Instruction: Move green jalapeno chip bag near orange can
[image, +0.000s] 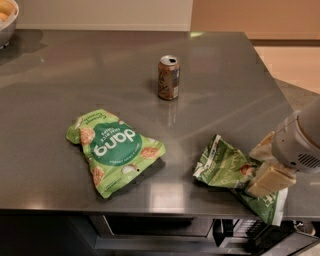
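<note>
Bowl (5, 22) at far-left back corner of counter (60, 75), cut by frame edge. Lime-green "dang" bag (112, 150) lies flat, left of centre, toward front. Orange can (168, 77) upright, mid-counter toward back. Green jalapeno chip bag (225, 167) crumpled at front right, well apart from can, right end drooping over counter edge. Hand (266, 182) over bag's right end; gripping or not, cannot tell.

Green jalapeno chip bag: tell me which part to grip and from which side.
Grip the green jalapeno chip bag by its white-strip end, coming from above, where the pincer sits. The bag lies flat on the table, but that end hangs past the near edge, probably leaving room underneath.
</note>
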